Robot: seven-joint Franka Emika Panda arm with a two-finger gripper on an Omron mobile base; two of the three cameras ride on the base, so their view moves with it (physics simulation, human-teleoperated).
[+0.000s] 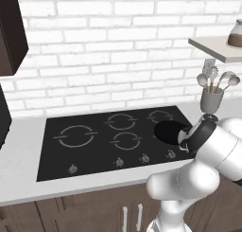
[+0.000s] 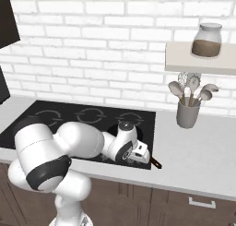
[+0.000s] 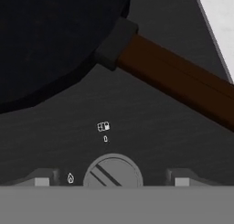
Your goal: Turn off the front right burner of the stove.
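The stove (image 1: pixel 56 153) is a glossy black cooktop with grey ring marks and small grey knobs (image 1: pixel 119 162) along its front. A black pan (image 1: pixel 169 130) with a brown handle (image 3: pixel 183 81) sits over the front right burner and hides it. In the hand view my gripper (image 3: pixel 112 182) is open, with one fingertip (image 3: pixel 41 180) on each side of a round grey knob (image 3: pixel 113 172). The knob's slot lies diagonal, beside a small flame mark (image 3: pixel 70 178). In the right base view my hand (image 2: pixel 139 152) is low over the stove's front right corner, next to the handle's end (image 2: pixel 156 163).
A grey holder of utensils (image 1: pixel 211 99) (image 2: pixel 187 113) stands on the counter right of the stove. Above it a shelf (image 2: pixel 198 61) carries a jar (image 2: pixel 206 39). White counter (image 2: pixel 198 156) runs on to the right. A dark cabinet (image 1: pixel 9 32) hangs at the upper left.
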